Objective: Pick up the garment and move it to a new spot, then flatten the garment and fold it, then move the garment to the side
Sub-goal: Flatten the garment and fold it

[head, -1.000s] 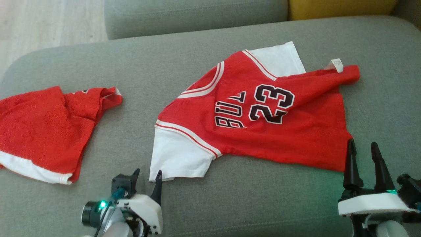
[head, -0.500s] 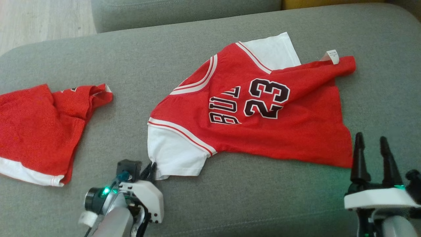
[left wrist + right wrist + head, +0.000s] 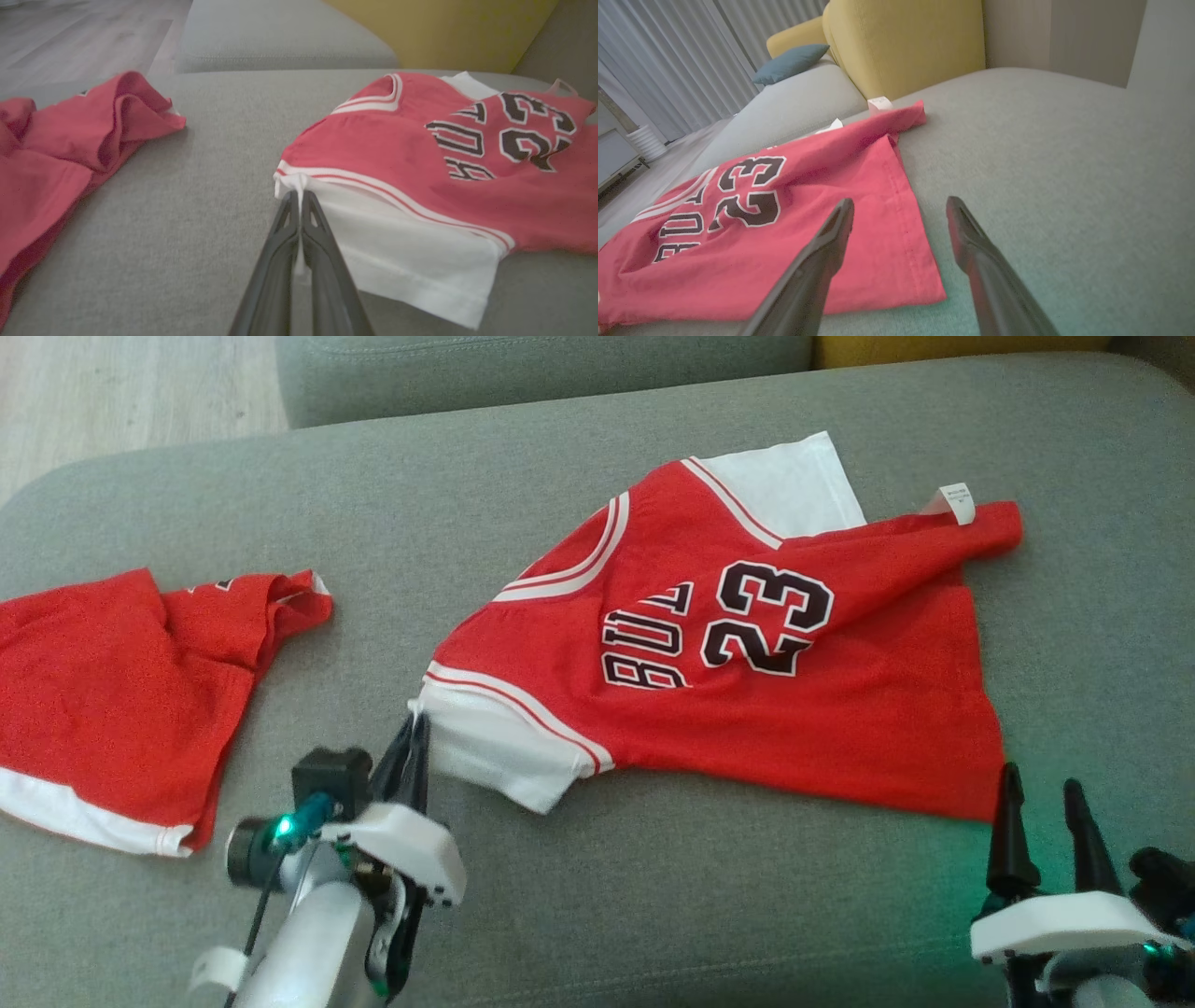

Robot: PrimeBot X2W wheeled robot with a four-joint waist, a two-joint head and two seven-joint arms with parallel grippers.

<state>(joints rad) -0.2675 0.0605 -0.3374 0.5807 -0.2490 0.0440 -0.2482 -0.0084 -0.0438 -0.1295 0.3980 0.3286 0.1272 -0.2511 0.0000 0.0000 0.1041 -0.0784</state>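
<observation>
The garment [image 3: 747,644] is a red jersey with white sleeves and a black "23", lying crumpled on the grey sofa cushion [image 3: 653,896]. My left gripper [image 3: 415,723] is shut on the corner of its near white sleeve [image 3: 397,252], which is lifted and pulled up from the cushion; in the left wrist view the white cloth is pinched between my fingertips [image 3: 299,196]. My right gripper [image 3: 1038,793] stands open right at the jersey's lower red hem corner [image 3: 924,284], its left finger at the cloth's edge.
A second red piece of clothing with a white hem [image 3: 112,709] lies at the cushion's left end. Behind are another grey cushion [image 3: 541,373], a yellow armchair [image 3: 906,42] and wooden floor [image 3: 131,392] at the far left.
My left gripper went from open beside the white sleeve to shut on its corner and has drawn it up and back. The right gripper stayed open. The camera shifted slightly.
</observation>
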